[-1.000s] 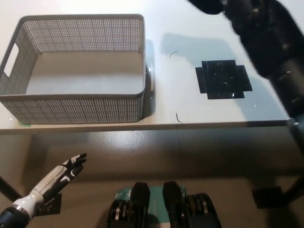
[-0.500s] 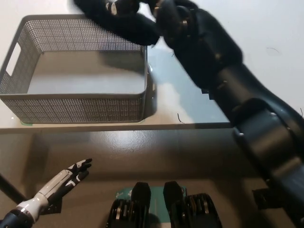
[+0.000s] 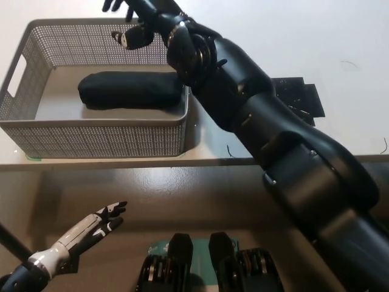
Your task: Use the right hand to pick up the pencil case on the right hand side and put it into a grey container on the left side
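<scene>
Black soft pencil case (image 3: pixel 130 91) lay in grey perforated plastic container (image 3: pixel 91 137), below my right hand (image 3: pixel 143 21), fingers spread, empty.

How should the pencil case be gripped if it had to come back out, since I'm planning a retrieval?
Probably across its narrow middle, from above: the black pencil case lies flat and lengthwise in the grey basket, whose walls block side approaches.

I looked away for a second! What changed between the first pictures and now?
The black right robot hand swung leftward over the grey basket and let go of the black pencil case, which now lies inside the basket; the hand is open above the far rim. The basket stayed in place, and the white left robot hand still rests low at the left, below the table edge.
</scene>
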Controlling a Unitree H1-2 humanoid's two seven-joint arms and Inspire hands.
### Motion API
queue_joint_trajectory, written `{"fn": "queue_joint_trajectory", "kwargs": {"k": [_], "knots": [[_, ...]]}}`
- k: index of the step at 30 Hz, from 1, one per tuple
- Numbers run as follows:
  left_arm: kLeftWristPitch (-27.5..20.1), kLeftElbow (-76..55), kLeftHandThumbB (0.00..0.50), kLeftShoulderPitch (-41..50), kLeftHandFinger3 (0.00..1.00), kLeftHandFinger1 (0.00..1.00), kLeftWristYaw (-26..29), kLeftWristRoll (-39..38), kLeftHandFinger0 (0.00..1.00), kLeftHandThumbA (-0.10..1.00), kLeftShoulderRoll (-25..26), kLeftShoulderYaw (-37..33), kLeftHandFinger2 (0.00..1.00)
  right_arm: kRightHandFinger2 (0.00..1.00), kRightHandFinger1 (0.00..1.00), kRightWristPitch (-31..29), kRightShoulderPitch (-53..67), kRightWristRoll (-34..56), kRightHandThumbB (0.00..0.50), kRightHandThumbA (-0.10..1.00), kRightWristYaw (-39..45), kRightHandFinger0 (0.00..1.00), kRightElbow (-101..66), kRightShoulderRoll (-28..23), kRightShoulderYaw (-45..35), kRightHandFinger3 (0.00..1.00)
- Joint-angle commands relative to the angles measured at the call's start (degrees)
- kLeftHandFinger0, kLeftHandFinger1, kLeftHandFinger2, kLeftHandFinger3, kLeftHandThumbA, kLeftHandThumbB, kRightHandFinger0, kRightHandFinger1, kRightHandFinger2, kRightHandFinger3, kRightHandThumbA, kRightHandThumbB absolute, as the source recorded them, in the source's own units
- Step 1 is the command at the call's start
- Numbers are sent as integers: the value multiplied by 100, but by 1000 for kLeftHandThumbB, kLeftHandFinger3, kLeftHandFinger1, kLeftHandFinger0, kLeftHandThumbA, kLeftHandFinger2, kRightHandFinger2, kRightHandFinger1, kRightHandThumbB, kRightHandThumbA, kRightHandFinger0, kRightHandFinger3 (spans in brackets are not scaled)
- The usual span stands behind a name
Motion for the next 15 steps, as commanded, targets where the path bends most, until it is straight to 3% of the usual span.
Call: {"fn": "queue_joint_trajectory", "kwargs": {"k": [1, 2, 11, 15], "knots": [[-104, -210, 445, -180, 1000, 1000, -133, 17, 1000, 1000, 108, -14, 1000, 1000, 1000, -247, -449, 157, 433, 1000, 59, 1000, -14, -48, -9, 1000], [-130, -202, 444, -184, 1000, 1000, -135, 15, 1000, 1000, 115, -15, 1000, 1000, 1000, -113, -463, 106, 497, 1000, 261, 1000, -51, -87, 56, 1000], [-45, -333, 460, -152, 1000, 1000, -194, 67, 1000, 1000, 192, -5, 1000, 1000, 1000, 48, -129, 47, 500, 1000, 412, 1000, -838, -570, 134, 1000], [-11, -295, 457, -135, 1000, 1000, -283, -60, 1000, 1000, 180, 20, 1000, 1000, 1000, 401, 392, 52, 489, 1000, 633, 1000, -2304, -948, 23, 1000]]}}
